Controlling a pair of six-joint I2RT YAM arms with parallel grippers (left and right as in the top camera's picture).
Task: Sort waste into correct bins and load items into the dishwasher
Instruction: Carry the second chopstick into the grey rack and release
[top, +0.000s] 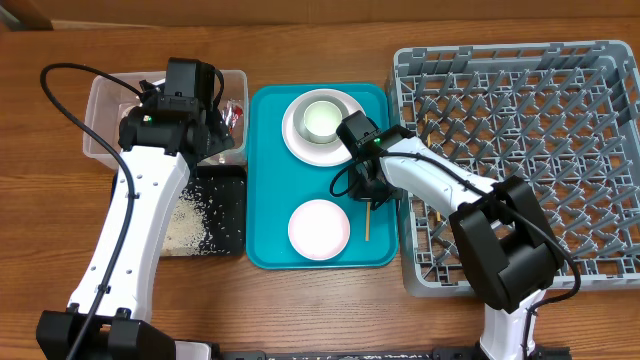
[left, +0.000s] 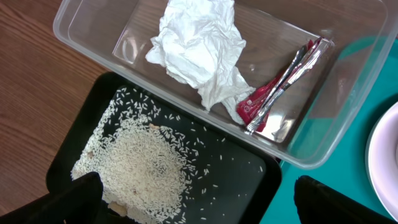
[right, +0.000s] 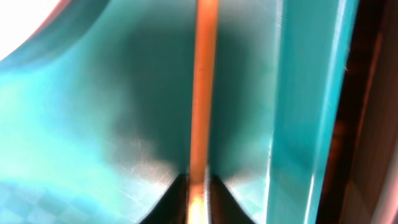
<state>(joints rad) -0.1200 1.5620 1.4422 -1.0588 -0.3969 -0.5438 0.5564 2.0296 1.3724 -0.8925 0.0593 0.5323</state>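
My right gripper (top: 369, 192) (right: 198, 193) is low over the right side of the teal tray, shut on a thin wooden chopstick (top: 368, 220) (right: 204, 93) that lies along the tray floor. A white bowl (top: 322, 120) sits on the round plate (top: 293, 135), and a flat white plate lies at the tray's front. My left gripper (top: 210, 140) (left: 199, 199) hangs open and holds nothing above the black tray (left: 249, 174) with its heap of rice (left: 140, 165). The clear tub (left: 348, 93) holds crumpled tissue (left: 196, 46) and the red wrapper (left: 273, 93).
The grey dish rack (top: 520, 160) fills the right side, its left wall right beside the teal tray (top: 265, 180). The clear tub (top: 100, 120) and black tray (top: 225, 215) sit left of the teal tray. My right arm reaches across the rack's left edge.
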